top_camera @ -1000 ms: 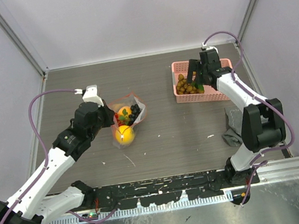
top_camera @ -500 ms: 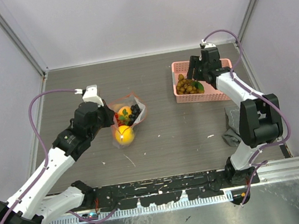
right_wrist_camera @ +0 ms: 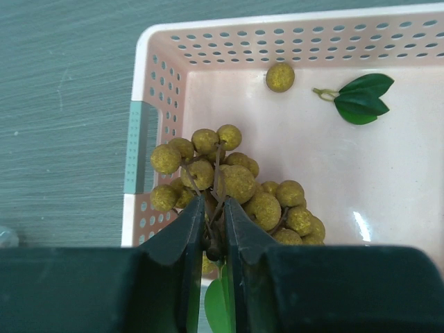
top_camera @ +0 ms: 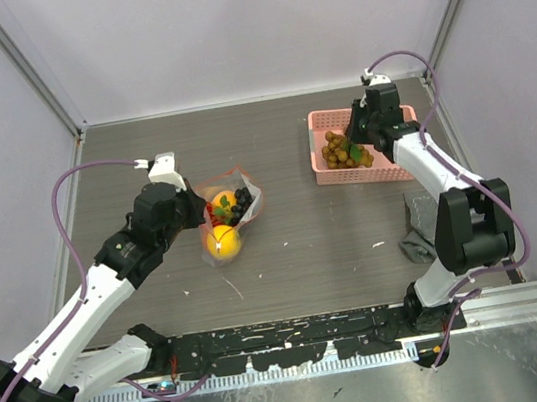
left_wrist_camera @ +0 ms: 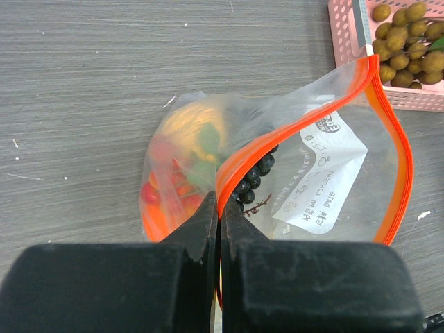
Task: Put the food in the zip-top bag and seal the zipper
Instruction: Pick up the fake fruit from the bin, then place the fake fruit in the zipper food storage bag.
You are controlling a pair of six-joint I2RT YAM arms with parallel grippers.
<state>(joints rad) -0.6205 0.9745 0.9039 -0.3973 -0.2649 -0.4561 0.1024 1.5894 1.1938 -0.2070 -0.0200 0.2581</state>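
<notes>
The zip-top bag [left_wrist_camera: 326, 139] lies on the table with its mouth held open. My left gripper [left_wrist_camera: 220, 205] is shut on the near lip of the red-orange zipper [left_wrist_camera: 298, 125]. Inside the bag a yellow round fruit [left_wrist_camera: 191, 125], orange fruit [left_wrist_camera: 156, 211] and dark berries [left_wrist_camera: 253, 179] show through the plastic. From above, the bag [top_camera: 238, 197] sits just right of the left gripper [top_camera: 197, 210]. My right gripper [right_wrist_camera: 214, 208] is shut on the stem of the bunch of small brown balls [right_wrist_camera: 239, 184], over the pink basket [right_wrist_camera: 229, 41] near its left wall.
One loose brown ball [right_wrist_camera: 280, 77] and a green leaf sprig [right_wrist_camera: 361, 97] lie on the basket floor. The basket [top_camera: 371, 174] stands at the back right. A grey cloth [top_camera: 419, 224] lies beside the right arm. Walls close in the table on three sides.
My right gripper has closed from wide open onto the bunch's stem and shifted slightly back and right with it. The left arm and the bag have stayed still.
</notes>
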